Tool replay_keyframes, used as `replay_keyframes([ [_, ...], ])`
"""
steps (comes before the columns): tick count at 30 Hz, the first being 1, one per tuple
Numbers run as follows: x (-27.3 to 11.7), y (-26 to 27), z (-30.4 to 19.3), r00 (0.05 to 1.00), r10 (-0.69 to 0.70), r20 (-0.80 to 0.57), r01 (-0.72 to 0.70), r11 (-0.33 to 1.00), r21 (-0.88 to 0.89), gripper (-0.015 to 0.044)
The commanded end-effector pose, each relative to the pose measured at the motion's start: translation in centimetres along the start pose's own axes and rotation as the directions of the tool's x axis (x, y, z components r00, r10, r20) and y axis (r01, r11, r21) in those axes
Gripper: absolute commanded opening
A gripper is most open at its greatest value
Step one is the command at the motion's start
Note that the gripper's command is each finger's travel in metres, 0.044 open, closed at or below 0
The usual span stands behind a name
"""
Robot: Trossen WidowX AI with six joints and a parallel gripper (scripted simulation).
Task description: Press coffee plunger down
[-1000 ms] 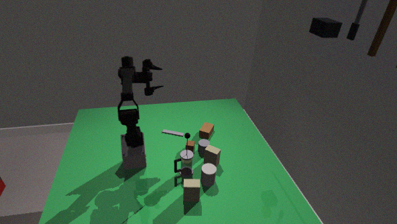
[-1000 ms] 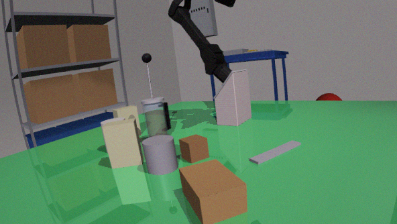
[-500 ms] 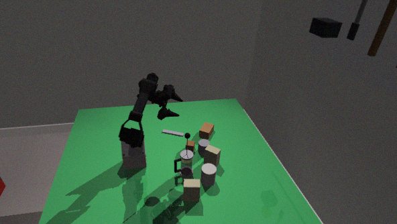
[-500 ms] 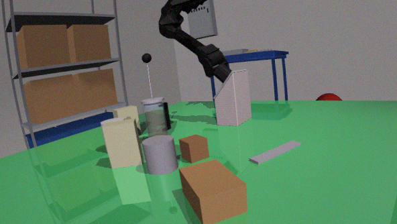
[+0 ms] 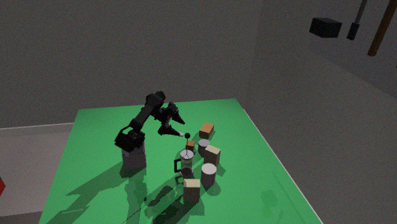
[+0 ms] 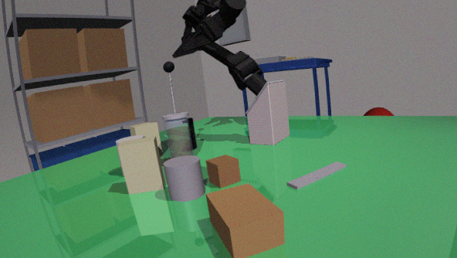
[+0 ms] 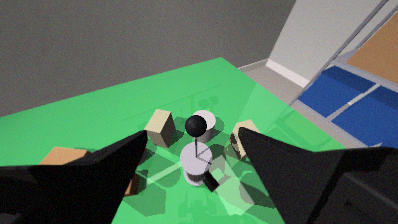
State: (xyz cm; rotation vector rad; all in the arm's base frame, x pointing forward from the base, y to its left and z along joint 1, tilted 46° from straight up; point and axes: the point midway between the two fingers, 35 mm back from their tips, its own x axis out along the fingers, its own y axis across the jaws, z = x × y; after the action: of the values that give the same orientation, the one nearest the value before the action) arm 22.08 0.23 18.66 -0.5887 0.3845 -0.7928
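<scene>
While the coffee press [image 6: 178, 133] stands upright on the green bench [image 6: 367, 162], its plunger knob [image 6: 168, 66] sits fully raised on a thin rod [image 6: 172, 93]. In the wrist view, the knob [image 7: 196, 125] appears between the two pincer fingers, below and ahead of them, not touching either. The pincer [image 6: 181, 46] is spread wide and holds nothing. Around the press stand a grey cylinder [image 6: 184, 178], cream blocks [image 6: 140, 164] and brown boxes [image 6: 223, 170]. A flat grey strip [image 6: 316, 174] lies apart. No legible writing appears on any item.
</scene>
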Motion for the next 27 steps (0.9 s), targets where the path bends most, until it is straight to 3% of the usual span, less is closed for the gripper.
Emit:
replay_keyframes([
  [1,0.6,-0.3,-1.1,0.999,-0.03,0.022,0.03,0.999,-0.023,0.044],
  [27,2.9,0.7,-2.7,0.996,-0.047,-0.079,0.047,0.999,0.002,0.044],
])
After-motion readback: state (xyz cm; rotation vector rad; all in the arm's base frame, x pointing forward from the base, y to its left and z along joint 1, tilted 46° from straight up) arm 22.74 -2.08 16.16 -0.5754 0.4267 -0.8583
